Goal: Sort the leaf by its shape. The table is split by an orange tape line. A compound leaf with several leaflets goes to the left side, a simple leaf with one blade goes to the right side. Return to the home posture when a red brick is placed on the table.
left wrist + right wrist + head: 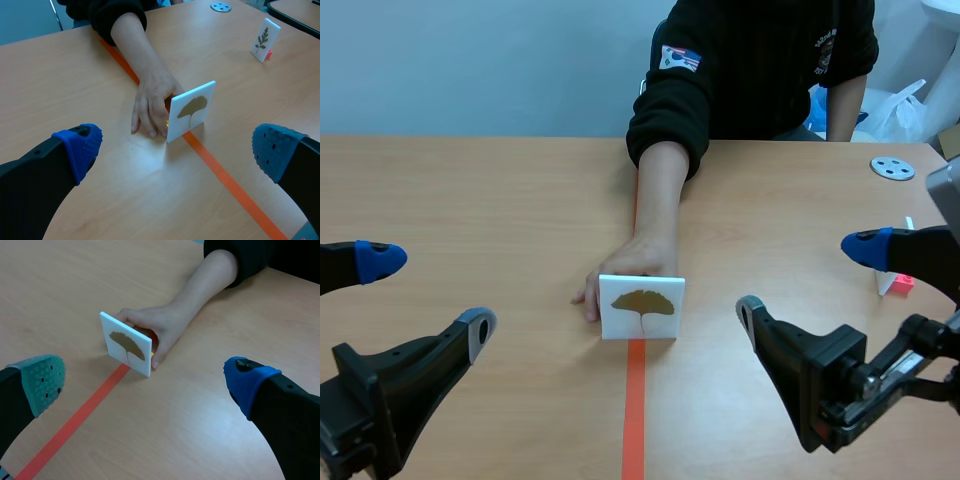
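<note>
Left wrist view: card [192,111] ahead of fingers [80,145]

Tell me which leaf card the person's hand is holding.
The card with the golden fan-shaped leaf, upright on the orange tape line. The other card, showing a green sprig, stands alone, untouched.
</note>
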You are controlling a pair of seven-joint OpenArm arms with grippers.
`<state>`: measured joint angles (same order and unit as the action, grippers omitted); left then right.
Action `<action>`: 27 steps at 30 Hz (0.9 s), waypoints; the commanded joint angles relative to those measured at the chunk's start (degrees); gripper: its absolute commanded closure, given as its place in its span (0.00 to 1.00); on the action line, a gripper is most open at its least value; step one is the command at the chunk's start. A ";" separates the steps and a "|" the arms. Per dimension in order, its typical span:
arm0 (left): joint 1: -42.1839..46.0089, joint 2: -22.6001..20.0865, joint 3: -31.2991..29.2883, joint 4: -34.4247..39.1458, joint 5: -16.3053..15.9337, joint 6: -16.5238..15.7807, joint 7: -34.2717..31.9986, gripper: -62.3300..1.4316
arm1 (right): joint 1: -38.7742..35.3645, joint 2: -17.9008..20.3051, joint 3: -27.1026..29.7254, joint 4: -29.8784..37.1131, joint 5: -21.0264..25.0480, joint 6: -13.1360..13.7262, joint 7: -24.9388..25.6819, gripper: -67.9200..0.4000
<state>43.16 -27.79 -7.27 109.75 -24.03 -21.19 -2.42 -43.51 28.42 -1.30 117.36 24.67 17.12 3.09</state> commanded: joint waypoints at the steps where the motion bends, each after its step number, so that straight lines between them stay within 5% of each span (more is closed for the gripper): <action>1: -0.02 -0.02 0.26 0.55 -0.35 -0.13 -0.96 0.00 | 0.81 0.74 0.59 0.00 0.42 -0.20 0.87 0.00; 18: -0.42 -0.02 0.26 0.55 -0.31 -0.15 0.94 0.00 | 0.81 0.74 0.59 0.00 0.42 -0.20 0.87 0.00; 27: -5.53 -0.02 0.28 -3.17 2.69 -1.62 6.19 0.00 | 0.79 0.74 0.59 0.00 0.42 -0.20 0.87 0.00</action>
<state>38.11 -27.79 -7.25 107.11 -20.80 -22.59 4.51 -43.51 28.42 -1.30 117.36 24.67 17.12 3.09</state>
